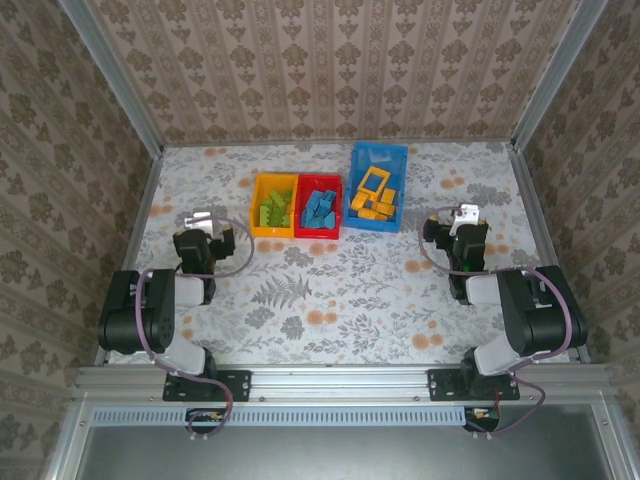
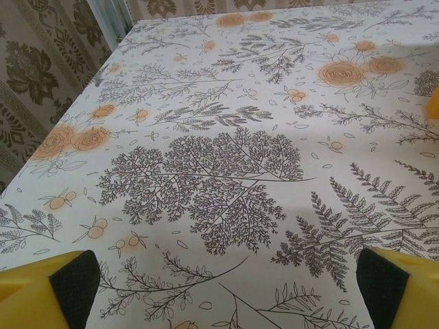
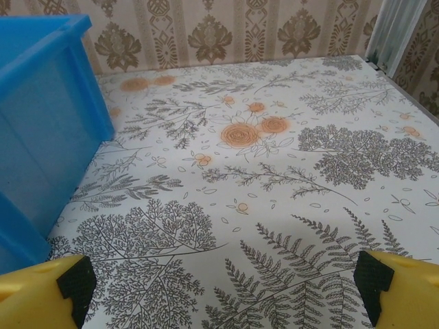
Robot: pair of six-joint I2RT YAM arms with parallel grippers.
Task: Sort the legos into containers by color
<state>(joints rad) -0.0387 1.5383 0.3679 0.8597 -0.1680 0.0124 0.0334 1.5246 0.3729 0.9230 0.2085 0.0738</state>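
Three containers stand side by side at the back of the table. The yellow-orange bin (image 1: 273, 205) holds green legos (image 1: 274, 209). The red bin (image 1: 319, 207) holds blue legos (image 1: 320, 210). The larger blue bin (image 1: 377, 187) holds yellow-orange legos (image 1: 374, 198), among them a rectangular frame piece. My left gripper (image 1: 199, 219) stands open over bare cloth at the left, its yellow fingers (image 2: 48, 288) wide apart with nothing between them. My right gripper (image 1: 464, 214) is open too, empty, with the blue bin's wall (image 3: 41, 123) to its left.
A floral cloth (image 1: 340, 290) covers the table. Aluminium rails (image 1: 135, 95) and patterned walls close it in on three sides. Both arm bases sit at the near edge. A strip of yellow-orange shows at the right edge of the left wrist view.
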